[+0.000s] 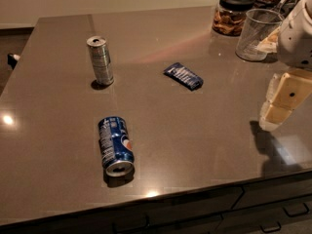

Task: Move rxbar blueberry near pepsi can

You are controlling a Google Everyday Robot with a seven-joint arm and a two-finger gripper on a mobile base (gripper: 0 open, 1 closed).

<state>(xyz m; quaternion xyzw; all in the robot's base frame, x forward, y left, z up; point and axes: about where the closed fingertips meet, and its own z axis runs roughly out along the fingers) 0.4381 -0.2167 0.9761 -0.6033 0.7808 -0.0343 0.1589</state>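
The rxbar blueberry [183,75] lies flat on the grey counter [204,145], a dark blue wrapper with white lettering, right of centre. The pepsi can [115,146] lies on its side near the front left, its silver end toward the front edge. My gripper [279,110] hangs at the right edge of the view, above the counter, well to the right of the bar and apart from it. It holds nothing that I can see.
A slim silver-grey can [100,61] stands upright at the back left. A clear plastic cup [257,34] and a black-lidded glass jar of snacks [231,12] stand at the back right. Drawers [273,204] run below the counter's front edge.
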